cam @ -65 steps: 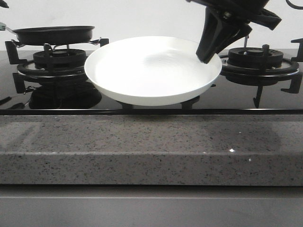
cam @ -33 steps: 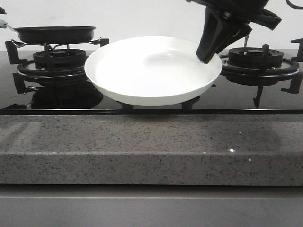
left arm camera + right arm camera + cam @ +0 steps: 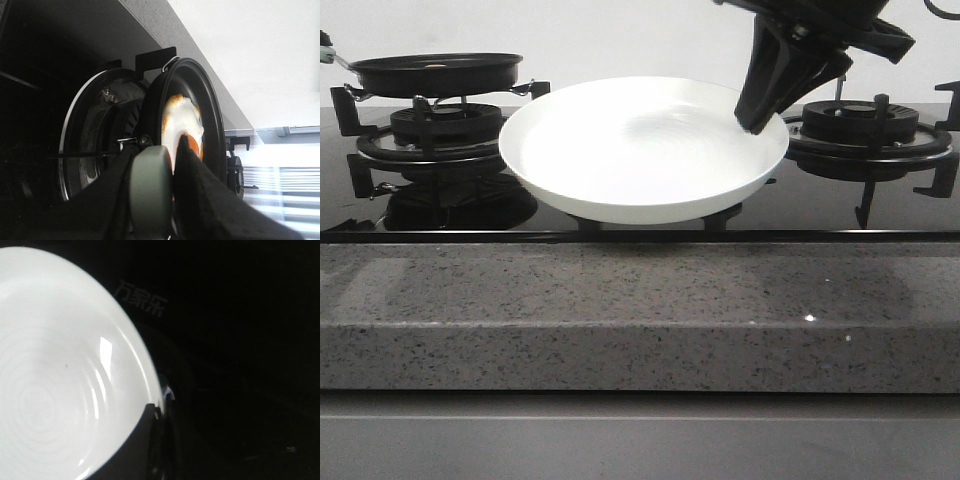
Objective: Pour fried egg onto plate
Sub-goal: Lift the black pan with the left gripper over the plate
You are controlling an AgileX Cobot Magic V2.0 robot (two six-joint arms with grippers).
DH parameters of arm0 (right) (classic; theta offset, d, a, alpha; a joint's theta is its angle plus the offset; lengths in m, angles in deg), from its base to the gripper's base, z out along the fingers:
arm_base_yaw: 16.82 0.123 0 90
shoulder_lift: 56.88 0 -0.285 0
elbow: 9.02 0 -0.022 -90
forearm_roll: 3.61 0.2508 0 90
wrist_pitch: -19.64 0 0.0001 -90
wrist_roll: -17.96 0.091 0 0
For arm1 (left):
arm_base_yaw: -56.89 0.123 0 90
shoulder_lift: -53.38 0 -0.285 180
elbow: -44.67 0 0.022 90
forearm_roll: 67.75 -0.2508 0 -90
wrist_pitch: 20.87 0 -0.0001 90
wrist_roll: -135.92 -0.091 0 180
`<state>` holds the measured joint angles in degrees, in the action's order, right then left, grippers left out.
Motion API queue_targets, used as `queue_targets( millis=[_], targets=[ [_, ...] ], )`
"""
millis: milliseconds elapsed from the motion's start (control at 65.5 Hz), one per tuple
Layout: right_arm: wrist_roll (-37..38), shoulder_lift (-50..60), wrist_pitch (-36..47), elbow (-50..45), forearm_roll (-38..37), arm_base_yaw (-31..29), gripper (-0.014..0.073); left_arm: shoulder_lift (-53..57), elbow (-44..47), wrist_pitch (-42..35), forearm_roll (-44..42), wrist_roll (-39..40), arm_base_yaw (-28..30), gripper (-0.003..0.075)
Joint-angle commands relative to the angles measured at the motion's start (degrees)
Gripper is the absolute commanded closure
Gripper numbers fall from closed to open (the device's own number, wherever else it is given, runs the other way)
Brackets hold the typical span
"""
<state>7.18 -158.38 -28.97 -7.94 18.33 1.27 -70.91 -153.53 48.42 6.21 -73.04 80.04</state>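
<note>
The white plate [image 3: 640,150] is held tilted above the black hob between the two burners. My right gripper [image 3: 760,122] is shut on its right rim; the right wrist view shows the plate [image 3: 60,365] with the gripper [image 3: 156,412] pinching the rim. The black frying pan [image 3: 435,72] sits just above the left burner. In the left wrist view my left gripper [image 3: 172,167] is closing on the pan's grey-green handle [image 3: 150,190]. The fried egg [image 3: 182,125] lies yolk up inside the pan [image 3: 212,115].
The left burner grate [image 3: 445,128] is under the pan and the right burner grate [image 3: 868,125] is behind my right arm. The speckled granite counter edge [image 3: 640,310] runs across the front. A pale wall stands behind the hob.
The pan and its handle have barely moved. The plate and the right gripper have not moved.
</note>
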Motion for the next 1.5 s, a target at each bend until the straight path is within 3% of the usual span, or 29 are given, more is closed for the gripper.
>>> queue_targets(
  millis=[0,92,428,886,1222,1482],
  targets=[
    [-0.4,2.3,2.3,1.5,1.1,0.1,0.069,3.1,-1.7,4.3,2.6,-0.2,0.0,0.0692],
    [-0.4,2.3,2.3,1.5,1.1,0.1,0.069,3.1,-1.7,4.3,2.8,-0.2,0.0,0.0741],
    [-0.4,2.3,2.3,1.5,1.1,0.1,0.069,5.0,-1.7,4.3,10.9,-1.7,0.0,0.074],
    [-0.4,2.3,2.3,1.5,1.1,0.1,0.069,18.5,-0.2,4.2,9.7,-5.2,-0.9,0.074],
    [-0.4,2.3,2.3,1.5,1.1,0.1,0.069,32.6,9.6,-1.5,8.7,-12.1,-10.3,0.0741],
    [-0.4,2.3,2.2,1.5,1.1,0.1,0.069,39.9,14.0,-14.0,-4.0,-12.5,-22.4,0.0741]
  ],
)
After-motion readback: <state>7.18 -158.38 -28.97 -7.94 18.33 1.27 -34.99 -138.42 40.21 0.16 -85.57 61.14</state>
